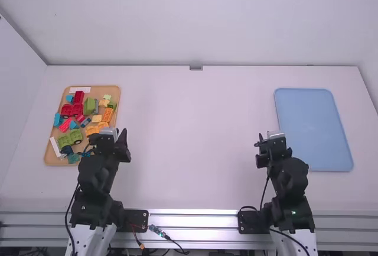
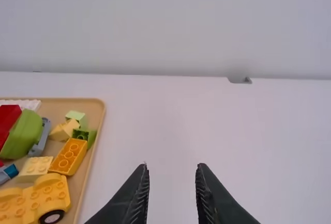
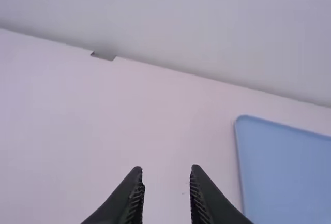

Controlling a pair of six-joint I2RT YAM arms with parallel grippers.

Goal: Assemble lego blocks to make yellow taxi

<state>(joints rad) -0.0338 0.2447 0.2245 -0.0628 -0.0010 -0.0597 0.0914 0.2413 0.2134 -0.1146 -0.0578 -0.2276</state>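
Currently, the left black two-finger pincer (image 1: 119, 133) stands open with nothing between its fingers, near the right side of a tan rectangular tray (image 2: 98, 111) on the white tabletop (image 1: 195, 149). Inside the tray lie a yellow plastic block with black wheels (image 2: 41, 198), a pale-yellow studded block (image 2: 35, 166) and an orange-yellow studded block (image 2: 69, 157), among red, green and blue pieces. The right pincer (image 1: 271, 137), also open and unloaded, is near a flat light-blue tray (image 1: 313, 129).
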